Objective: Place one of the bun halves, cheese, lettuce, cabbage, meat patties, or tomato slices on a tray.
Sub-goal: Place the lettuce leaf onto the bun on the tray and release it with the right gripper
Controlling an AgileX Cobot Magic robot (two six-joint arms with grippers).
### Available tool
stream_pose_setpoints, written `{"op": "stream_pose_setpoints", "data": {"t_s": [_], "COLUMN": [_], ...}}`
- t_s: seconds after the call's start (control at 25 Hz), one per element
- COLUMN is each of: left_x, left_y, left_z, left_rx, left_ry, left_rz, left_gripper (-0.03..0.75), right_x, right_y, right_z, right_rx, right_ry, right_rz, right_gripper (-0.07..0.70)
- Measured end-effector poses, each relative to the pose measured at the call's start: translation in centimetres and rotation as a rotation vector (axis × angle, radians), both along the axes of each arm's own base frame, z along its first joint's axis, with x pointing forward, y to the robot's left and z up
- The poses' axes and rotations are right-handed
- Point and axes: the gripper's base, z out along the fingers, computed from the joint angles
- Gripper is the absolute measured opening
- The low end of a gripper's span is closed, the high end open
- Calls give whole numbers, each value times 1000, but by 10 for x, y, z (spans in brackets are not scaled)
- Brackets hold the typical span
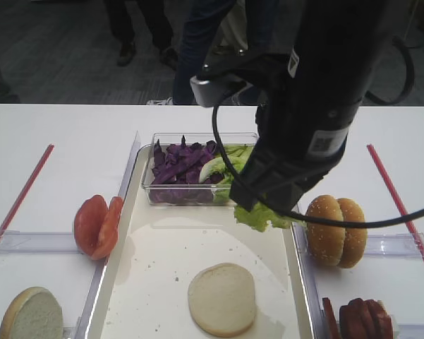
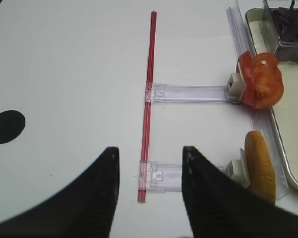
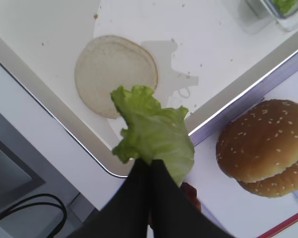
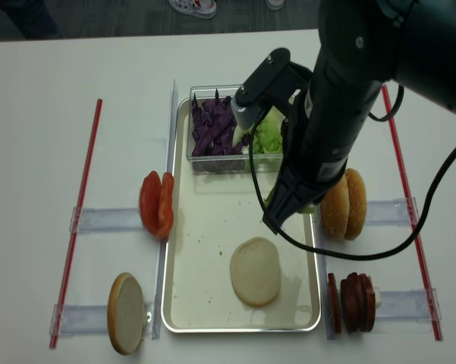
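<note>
One lettuce leaf hangs pinched in the right end effector, above the tray rim.

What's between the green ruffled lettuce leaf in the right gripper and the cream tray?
Nothing visible. The right gripper holds the ruffled light-green lettuce leaf above the cream-white metal-rimmed tray, near its right rim; the pale round bun half lies beside that spot.
</note>
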Motion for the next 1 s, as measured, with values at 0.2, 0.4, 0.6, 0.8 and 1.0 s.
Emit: {"op": "stream_pose_setpoints", "data": {"t_s": [0.2,0.4,0.6,0.8,1.0], "left_x": [0,0,0,0,0], "left_y": [0,0,0,0,0], "left_z": [0,0,0,0,0], "left_rx": [0,0,0,0,0], "left_ry": [0,0,0,0,0], "left_rz": [0,0,0,0,0], "left_gripper": [288,288,288,288,288], "right_x": [1,5,12,18,22], "right_y": [-1,1,6,11,15], "right_z": [-10,-21,-38,-50,-63], "right_rx": [2,27,12,7,-3], "right_ry": [-28,-74,-62,-57,-41], "right_rz": [10,11,24,21,23], "right_gripper": [29,29,29,29,29]}}
